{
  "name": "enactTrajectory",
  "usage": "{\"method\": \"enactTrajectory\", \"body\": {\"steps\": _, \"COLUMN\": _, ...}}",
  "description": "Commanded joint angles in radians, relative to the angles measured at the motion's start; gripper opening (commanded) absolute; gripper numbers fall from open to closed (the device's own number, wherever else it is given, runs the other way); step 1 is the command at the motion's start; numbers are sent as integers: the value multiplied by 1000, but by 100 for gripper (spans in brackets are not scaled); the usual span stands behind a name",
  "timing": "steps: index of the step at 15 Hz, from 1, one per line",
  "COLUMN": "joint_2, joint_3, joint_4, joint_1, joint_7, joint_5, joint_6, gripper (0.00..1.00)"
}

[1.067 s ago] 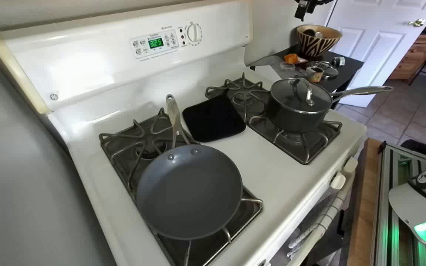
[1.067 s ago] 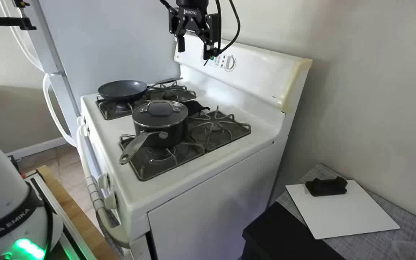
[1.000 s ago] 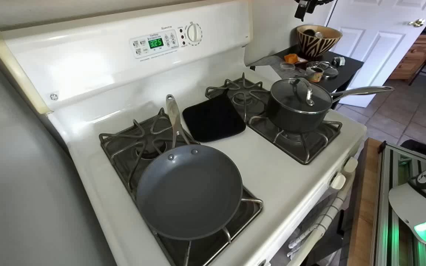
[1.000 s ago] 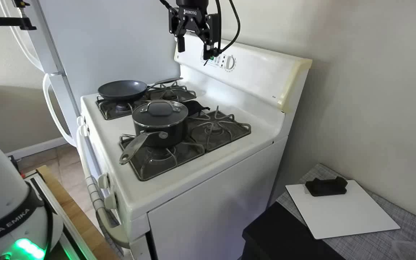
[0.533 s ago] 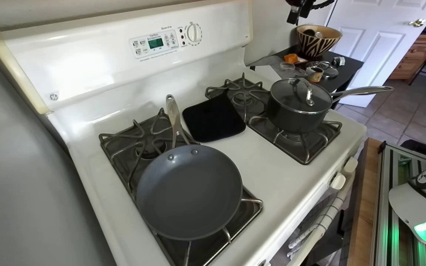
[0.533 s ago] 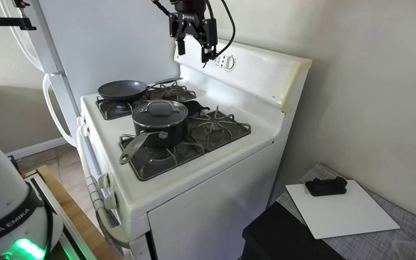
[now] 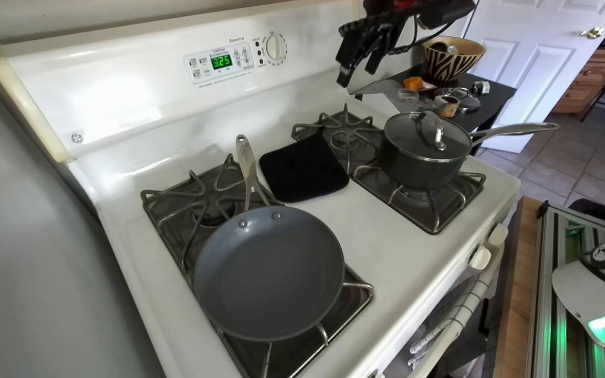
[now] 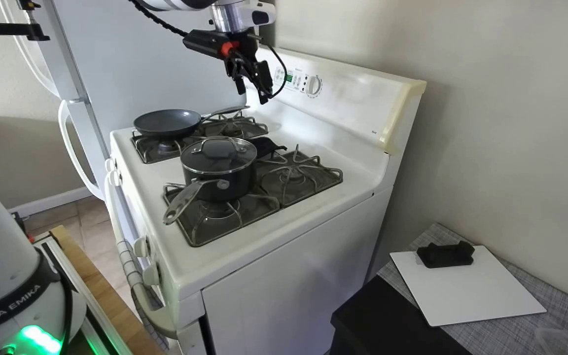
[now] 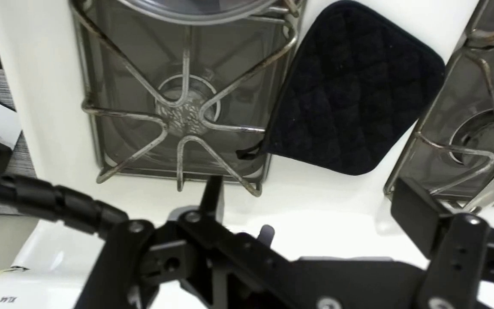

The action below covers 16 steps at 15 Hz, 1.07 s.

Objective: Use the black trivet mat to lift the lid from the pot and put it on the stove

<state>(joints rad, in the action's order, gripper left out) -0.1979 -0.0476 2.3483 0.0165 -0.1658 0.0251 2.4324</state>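
Over stove (image 7: 386,236), with gripper (image 9: 309,189) spread, clasping nothing. Seemingly time to fetch mat (image 9: 354,90) beneath gripper (lid (image 8: 219,154) later): descend, pinch edge.

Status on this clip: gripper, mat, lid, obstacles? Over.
Gripper open, above stove. Mat between burners, ungripped. Lid on pot. Pan handle nearby, likely avoidable.
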Motion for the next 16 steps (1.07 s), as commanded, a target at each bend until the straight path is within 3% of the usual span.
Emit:
{"method": "enactTrajectory", "body": {"steps": 1, "joint_2": 118, "joint_3": -40, "joint_4": -12, "joint_1": -11, "joint_7": -110, "joint_5": 58, "joint_6": 106, "gripper": 100}}
{"method": "enactTrajectory", "body": {"steps": 8, "joint_2": 335, "joint_3": -23, "joint_4": -63, "joint_1": -47, "joint_7": -210, "joint_5": 133, "joint_6": 209, "gripper": 100}}
{"method": "enactTrajectory", "body": {"steps": 9, "joint_2": 274, "joint_3": -18, "joint_4": -27, "joint_1": -48, "joint_7": -170, "joint_5": 110, "joint_6": 193, "gripper": 100}}
{"method": "enactTrajectory", "body": {"steps": 16, "joint_2": 343, "joint_3": -9, "joint_4": -70, "joint_1": -61, "joint_7": -180, "joint_5": 108, "joint_6": 205, "gripper": 100}}
